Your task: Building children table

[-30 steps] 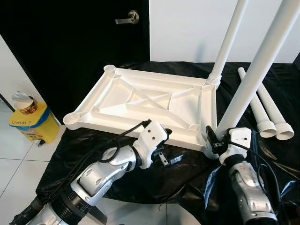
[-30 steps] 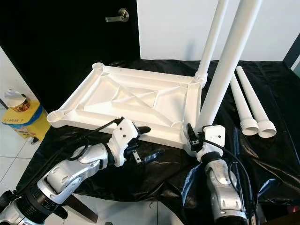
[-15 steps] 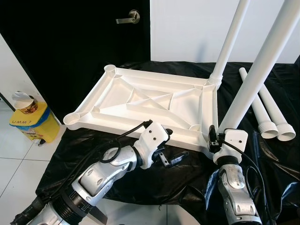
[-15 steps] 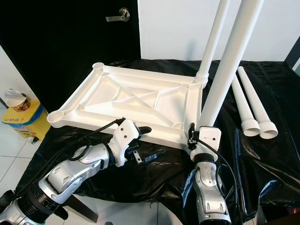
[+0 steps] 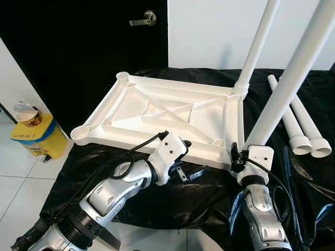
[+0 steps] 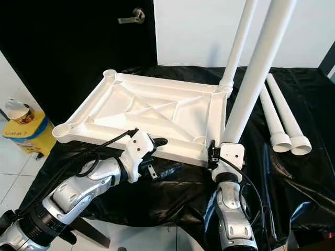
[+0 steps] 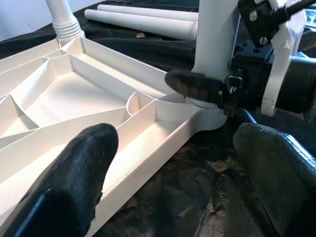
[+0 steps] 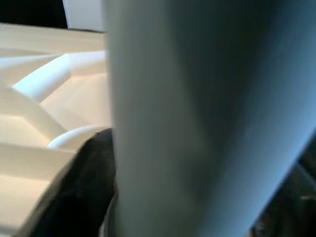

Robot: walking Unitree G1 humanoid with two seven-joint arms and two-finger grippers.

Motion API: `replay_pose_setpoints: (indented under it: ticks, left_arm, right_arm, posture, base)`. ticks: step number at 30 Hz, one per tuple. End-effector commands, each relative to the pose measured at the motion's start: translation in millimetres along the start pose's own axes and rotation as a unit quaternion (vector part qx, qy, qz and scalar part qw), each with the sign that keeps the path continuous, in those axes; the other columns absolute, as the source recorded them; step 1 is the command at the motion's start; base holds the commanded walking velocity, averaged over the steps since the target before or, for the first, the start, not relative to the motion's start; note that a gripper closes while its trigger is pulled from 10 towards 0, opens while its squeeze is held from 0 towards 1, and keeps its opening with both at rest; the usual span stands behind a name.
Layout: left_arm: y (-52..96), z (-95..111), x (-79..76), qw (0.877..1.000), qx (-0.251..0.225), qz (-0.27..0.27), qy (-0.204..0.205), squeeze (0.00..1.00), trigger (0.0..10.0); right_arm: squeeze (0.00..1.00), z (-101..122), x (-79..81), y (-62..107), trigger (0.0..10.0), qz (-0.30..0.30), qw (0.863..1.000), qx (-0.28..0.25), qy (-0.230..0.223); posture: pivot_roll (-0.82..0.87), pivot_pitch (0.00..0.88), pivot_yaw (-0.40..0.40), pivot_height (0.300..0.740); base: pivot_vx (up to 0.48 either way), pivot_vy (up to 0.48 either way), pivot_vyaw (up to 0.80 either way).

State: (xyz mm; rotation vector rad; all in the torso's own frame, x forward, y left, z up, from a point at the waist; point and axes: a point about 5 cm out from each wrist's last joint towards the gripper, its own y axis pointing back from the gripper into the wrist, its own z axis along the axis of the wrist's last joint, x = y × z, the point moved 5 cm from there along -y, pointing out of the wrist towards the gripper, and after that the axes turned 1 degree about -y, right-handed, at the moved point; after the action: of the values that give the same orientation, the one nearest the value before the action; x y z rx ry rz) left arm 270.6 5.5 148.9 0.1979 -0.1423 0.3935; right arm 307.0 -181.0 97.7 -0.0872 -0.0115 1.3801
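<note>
The white table top (image 5: 99,137) lies upside down on a black sheet (image 5: 157,201). One white leg (image 5: 256,47) stands fitted in its far right corner. My right gripper (image 5: 243,154) is shut on a second leg (image 5: 293,73) just above its base. That leg stands a little tilted at the near right corner socket (image 7: 207,111). Two loose legs (image 5: 296,123) lie to the right on the sheet. My left gripper (image 5: 192,157) is open at the top's front edge, with one finger (image 7: 74,173) over the rim and the other over the sheet.
A yellow bin (image 5: 34,137) with a cup on it stands on the white tile floor at the left. A black door (image 5: 78,42) with a metal handle (image 5: 142,20) and a white wall are behind the table top.
My right gripper has turned a little around the leg, whose base has stayed at the near right corner, and the leg leans about as much as before. The left gripper has crept slightly towards that corner.
</note>
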Motion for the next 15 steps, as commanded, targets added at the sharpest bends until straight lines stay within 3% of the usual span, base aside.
replay_pose_setpoints:
  ticks: [1, 6, 7, 10, 11, 12, 13, 15]
  left_arm:
    - [3.3, 0.9, -16.0, 0.995, 0.001, -0.099, -0.009, 0.00, 10.0]
    - [3.8, 0.7, -17.7, 0.995, 0.000, -0.103, -0.008, 0.00, 10.0]
    - [3.8, 0.5, -17.7, 0.995, 0.000, -0.104, -0.008, 0.00, 10.0]
    - [3.2, 0.6, -17.6, 0.994, 0.000, -0.104, -0.008, 0.00, 10.0]
    - [2.8, 0.5, -17.0, 0.994, 0.000, -0.105, -0.008, 0.00, 10.0]
    - [2.8, 0.5, -17.0, 0.994, 0.000, -0.105, -0.008, 0.00, 10.0]
    - [2.5, 1.4, -15.8, 0.994, 0.000, -0.107, -0.010, 0.00, 10.0]
    - [2.5, 1.4, -15.8, 0.994, 0.000, -0.107, -0.010, 0.00, 10.0]
  right_arm:
    - [1.00, -7.3, -4.5, 2.2, 10.0, 0.003, 1.000, 0.012, 0.003]
    - [1.00, 4.3, -5.8, 3.5, 10.0, 0.080, 0.997, -0.019, -0.007]
    - [0.65, 5.5, -4.5, 5.1, 10.0, 0.107, 0.994, -0.021, -0.012]
    - [0.65, 7.4, -4.1, 6.6, 10.0, 0.132, 0.991, -0.026, -0.011]
    - [0.00, 7.5, -4.4, 7.3, 10.0, 0.156, 0.987, -0.026, -0.009]
    - [0.00, 7.5, -4.4, 7.3, 10.0, 0.156, 0.987, -0.026, -0.009]
    - [0.00, 9.5, -2.7, 5.6, 10.0, 0.211, 0.977, -0.028, 0.002]
    - [0.00, 9.5, -2.7, 5.6, 10.0, 0.211, 0.977, -0.028, 0.002]
  posture:
    - [-0.02, 0.019, 0.015, 0.740]
    - [-0.03, 0.024, 0.020, 0.740]
    - [-0.03, 0.023, 0.023, 0.740]
    - [-0.03, 0.023, 0.023, 0.740]
    - [-0.04, 0.024, 0.025, 0.740]
    - [-0.04, 0.024, 0.025, 0.740]
    - [-0.04, 0.021, 0.031, 0.740]
    - [-0.04, 0.021, 0.031, 0.740]
  base:
    - [0.000, 0.000, 0.00]
    - [0.000, 0.000, 0.00]
    - [0.000, 0.000, 0.00]
    - [0.000, 0.000, 0.00]
    - [0.000, 0.000, 0.00]
    - [0.000, 0.000, 0.00]
    - [0.000, 0.000, 0.00]
    - [0.000, 0.000, 0.00]
